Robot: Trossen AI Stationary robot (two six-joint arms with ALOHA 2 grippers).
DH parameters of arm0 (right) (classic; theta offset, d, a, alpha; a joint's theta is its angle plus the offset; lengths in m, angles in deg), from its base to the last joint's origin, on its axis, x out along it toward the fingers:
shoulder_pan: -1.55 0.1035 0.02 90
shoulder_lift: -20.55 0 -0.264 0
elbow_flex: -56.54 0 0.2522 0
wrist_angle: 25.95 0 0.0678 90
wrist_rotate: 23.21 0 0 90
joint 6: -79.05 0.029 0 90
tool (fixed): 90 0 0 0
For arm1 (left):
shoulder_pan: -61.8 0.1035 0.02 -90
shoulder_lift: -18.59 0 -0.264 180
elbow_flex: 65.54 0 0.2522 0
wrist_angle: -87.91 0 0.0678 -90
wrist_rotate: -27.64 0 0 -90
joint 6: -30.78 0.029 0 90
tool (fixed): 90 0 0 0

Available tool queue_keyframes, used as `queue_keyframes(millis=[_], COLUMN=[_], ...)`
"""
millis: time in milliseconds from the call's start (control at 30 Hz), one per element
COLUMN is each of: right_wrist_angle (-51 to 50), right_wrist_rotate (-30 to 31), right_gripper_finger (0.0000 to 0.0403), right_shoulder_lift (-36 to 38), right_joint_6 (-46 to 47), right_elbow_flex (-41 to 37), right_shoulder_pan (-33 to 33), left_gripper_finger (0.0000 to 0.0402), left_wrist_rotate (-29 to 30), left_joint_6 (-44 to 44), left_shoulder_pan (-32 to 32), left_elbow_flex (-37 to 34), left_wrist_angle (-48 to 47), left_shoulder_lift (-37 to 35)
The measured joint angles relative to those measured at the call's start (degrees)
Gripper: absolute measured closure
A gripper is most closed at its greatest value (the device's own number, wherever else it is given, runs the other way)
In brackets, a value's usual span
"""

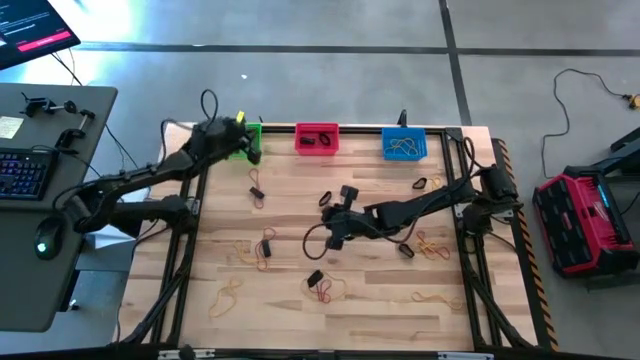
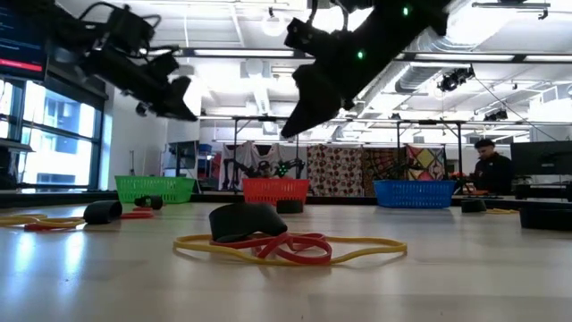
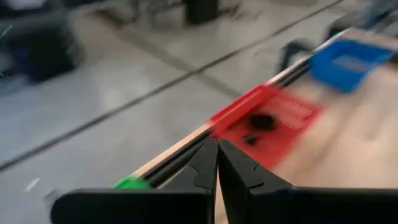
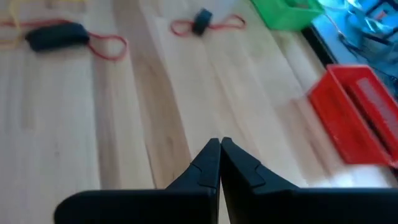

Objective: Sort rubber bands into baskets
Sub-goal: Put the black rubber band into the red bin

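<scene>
Three baskets stand along the table's far edge: green, red with dark bands inside, and blue with tan bands inside. Loose rubber bands lie flat on the wood: a tan, red and black cluster near the front, and others at mid-left and right. My left gripper is shut, raised over the green basket; nothing shows between its fingers. My right gripper is shut above bare wood at mid-table, holding nothing visible.
Red-and-black bands lie ahead of my right gripper. A desk with a keyboard stands left of the table, and a red case sits on the floor to the right. A person is in the room behind.
</scene>
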Motion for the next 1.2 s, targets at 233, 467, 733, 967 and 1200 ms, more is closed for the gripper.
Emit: queue_keyframes(millis=[233, 467, 733, 967, 1200], right_wrist_angle=[24.3, 38.9, 40.4, 39.6, 36.3], right_wrist_rotate=[-5.8, -9.0, -21.2, -23.0, -23.4], right_gripper_finger=[0.0403, 0.0403, 0.0403, 0.0403, 0.0403], right_shoulder_lift=[0.0, 0.0, 0.0, 0.0, 0.0], right_joint_6=[1.8, 4.0, 3.5, 2.1, 4.0], right_elbow_flex=[-12.1, -19.5, -18.1, -17.7, -17.7], right_shoulder_pan=[-2.5, -3.6, -3.6, -3.5, -2.6], left_gripper_finger=[0.0401, 0.0401, 0.0401, 0.0401, 0.0401], left_wrist_rotate=[-1.4, -2.9, -11.2, -13.1, -11.1], left_joint_6=[-1.6, -0.1, 3.9, 1.5, 0.4], left_shoulder_pan=[-7.9, -16.0, -27.7, -38.4, -48.5], left_elbow_flex=[-6.9, -8.9, -8.9, -8.9, -8.9], left_wrist_angle=[7.5, 6.7, 5.8, 0.4, -3.2], left_shoulder_lift=[-4.3, -5.0, -5.0, -5.0, -5.0])
